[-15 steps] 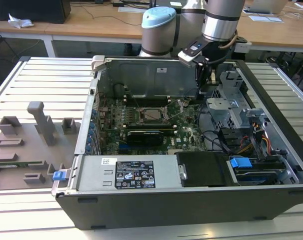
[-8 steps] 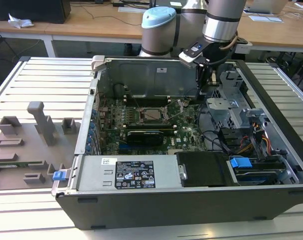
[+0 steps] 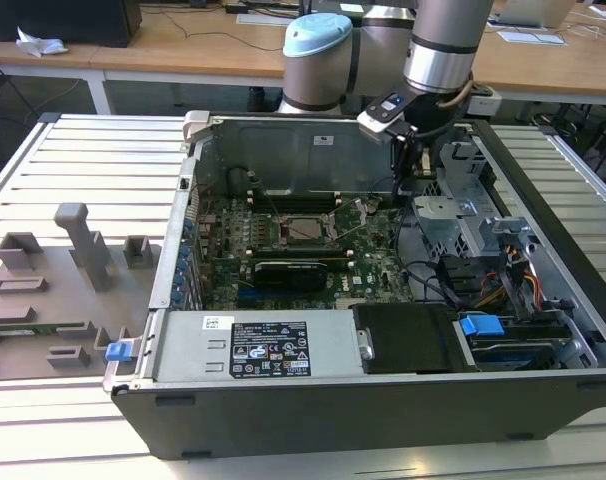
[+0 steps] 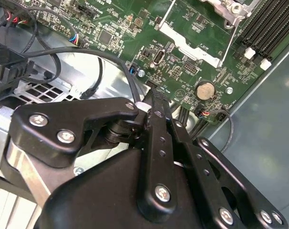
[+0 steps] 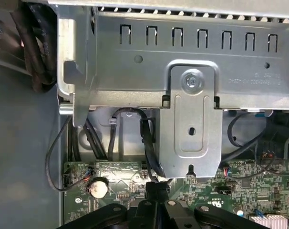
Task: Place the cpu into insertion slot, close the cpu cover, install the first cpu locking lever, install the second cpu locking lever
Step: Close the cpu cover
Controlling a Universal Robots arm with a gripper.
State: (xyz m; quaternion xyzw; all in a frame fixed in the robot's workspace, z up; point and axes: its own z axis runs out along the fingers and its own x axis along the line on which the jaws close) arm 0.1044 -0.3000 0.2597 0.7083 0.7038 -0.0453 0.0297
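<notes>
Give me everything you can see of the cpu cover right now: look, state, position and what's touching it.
In the second wrist view, the cpu cover is a thin silver-grey metal frame with a cut-out centre, and green board shows through the opening. It is swung open, lying back from the insertion slot rather than closed over it. A thin metal rod runs along its side. The gripper sits well apart from it, fingers together, not touching it.
</notes>
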